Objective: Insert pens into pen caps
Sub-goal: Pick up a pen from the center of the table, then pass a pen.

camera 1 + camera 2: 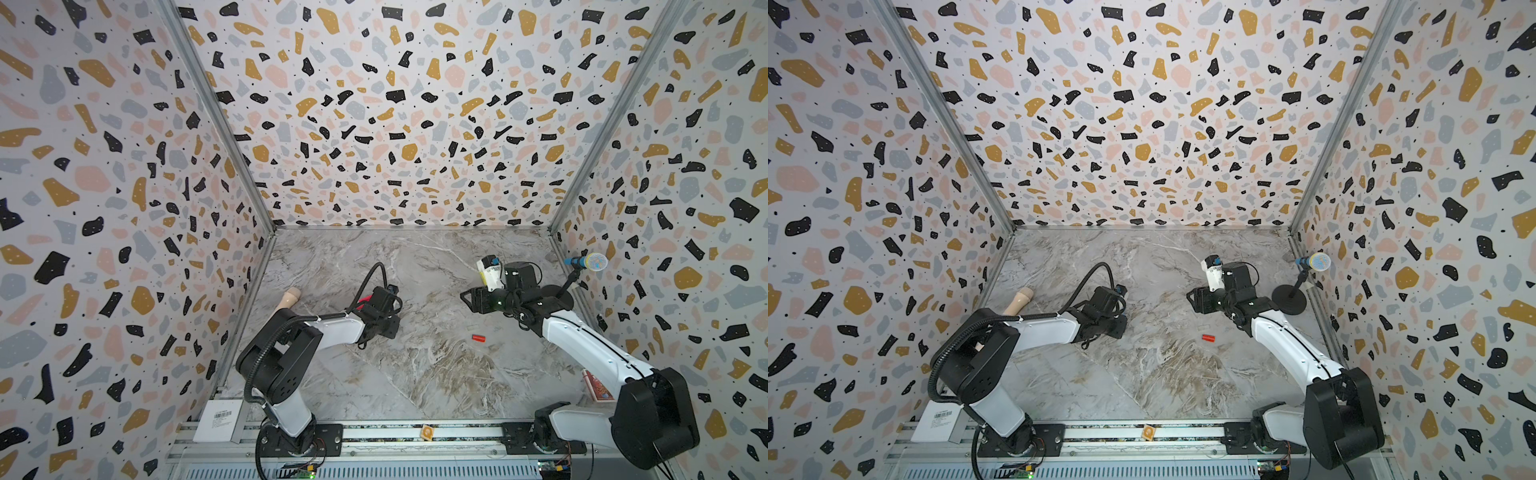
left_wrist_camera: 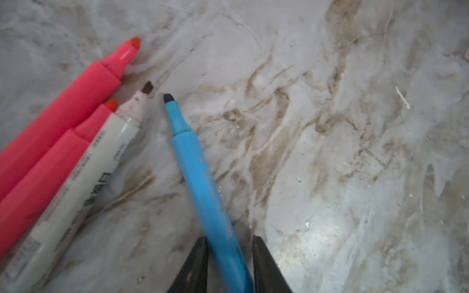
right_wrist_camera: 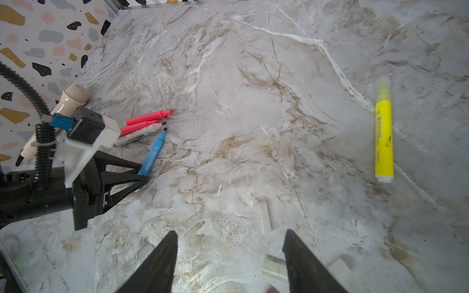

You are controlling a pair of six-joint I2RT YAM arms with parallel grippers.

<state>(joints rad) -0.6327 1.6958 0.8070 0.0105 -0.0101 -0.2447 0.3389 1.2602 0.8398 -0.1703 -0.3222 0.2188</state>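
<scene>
Three walls (image 1: 374,124): covered in a terrazzo print of black, ochre, pink and grey flecks, joined by metal corner strips.
Worktop (image 1: 415,374): flat, patterned as grey-white marble with brown veins; scuffs and specks are seen up close.
Left end effector (image 2: 229,237): two black wedge fingers are set narrowly either side of the blue pen's rear end; whether it is truly clamped cannot be told.
Right end effector (image 3: 231,232): fingers are spread wide, with nothing held between them.
Blue pen (image 2: 200,172): laid flat on the left arm's half of the worktop, uncapped. The long axis runs straight out from the fingers and the dark chisel tip is pointed away from them. It is made of smooth matte plastic.
Pink pens (image 2: 58,114): two, laid side by side, touched by the white-barrelled pen (image 2: 101,157); tips are fanned roughly the blue one's way.
Yellow pen (image 3: 383,137): laid well apart from the other four.
Red cap (image 1: 478,338): a short cylinder, laid on its side mid-worktop.
</scene>
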